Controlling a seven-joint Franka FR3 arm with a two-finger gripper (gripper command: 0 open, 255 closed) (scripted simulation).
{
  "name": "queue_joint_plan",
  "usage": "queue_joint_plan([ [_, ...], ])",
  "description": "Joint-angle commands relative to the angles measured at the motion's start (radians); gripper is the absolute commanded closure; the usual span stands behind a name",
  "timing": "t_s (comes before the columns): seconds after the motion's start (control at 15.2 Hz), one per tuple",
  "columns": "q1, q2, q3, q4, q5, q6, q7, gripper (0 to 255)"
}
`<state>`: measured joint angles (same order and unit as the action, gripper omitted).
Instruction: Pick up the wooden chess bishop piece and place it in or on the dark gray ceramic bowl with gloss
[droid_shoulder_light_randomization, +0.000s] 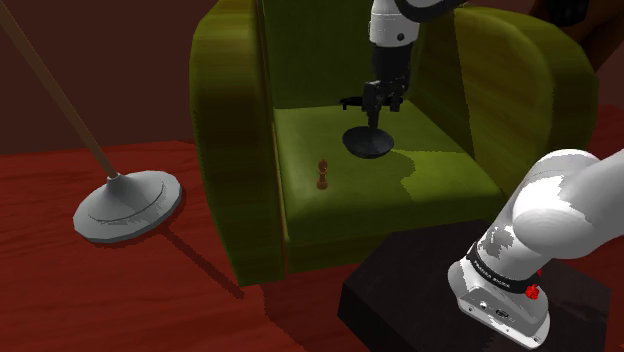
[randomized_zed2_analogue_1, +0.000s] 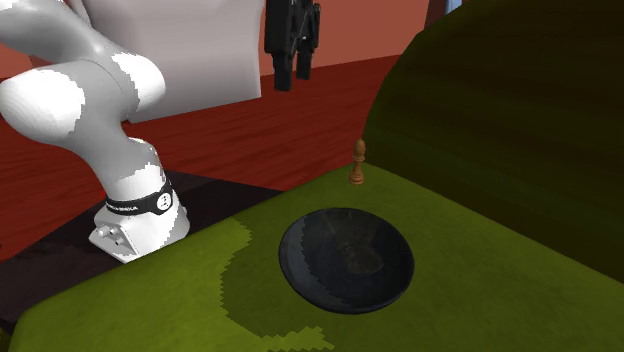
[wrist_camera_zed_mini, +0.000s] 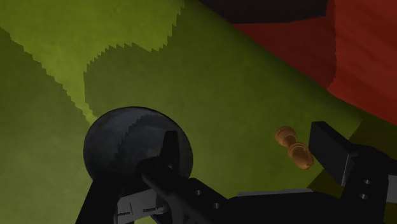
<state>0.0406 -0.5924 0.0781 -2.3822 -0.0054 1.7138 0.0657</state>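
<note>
A green armchair (droid_shoulder_light_randomization: 228, 150) stands in the middle of the shoulder view. Its seat (droid_shoulder_light_randomization: 440, 165) has a brighter patch with a jagged shadow edge. A red floor (droid_shoulder_light_randomization: 90, 300) lies around it. At nine o'clock from the armchair a grey lamp base (droid_shoulder_light_randomization: 128, 206) rests on the floor, its pole (droid_shoulder_light_randomization: 55, 88) slanting toward eleven o'clock. Behind is a dark brown wall (droid_shoulder_light_randomization: 130, 60).
</note>
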Motion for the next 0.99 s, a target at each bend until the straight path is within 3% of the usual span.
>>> queue_joint_plan([
  [0.0,0.007,0.057,0.021,0.007,0.016,0.049,0.032,0],
  [0.73,0.04,0.424,0.125,0.127,0.046,0.292,0.202,0],
  [0.92,0.043,0.461,0.132,0.123,0.043,0.333,0.216,0],
])
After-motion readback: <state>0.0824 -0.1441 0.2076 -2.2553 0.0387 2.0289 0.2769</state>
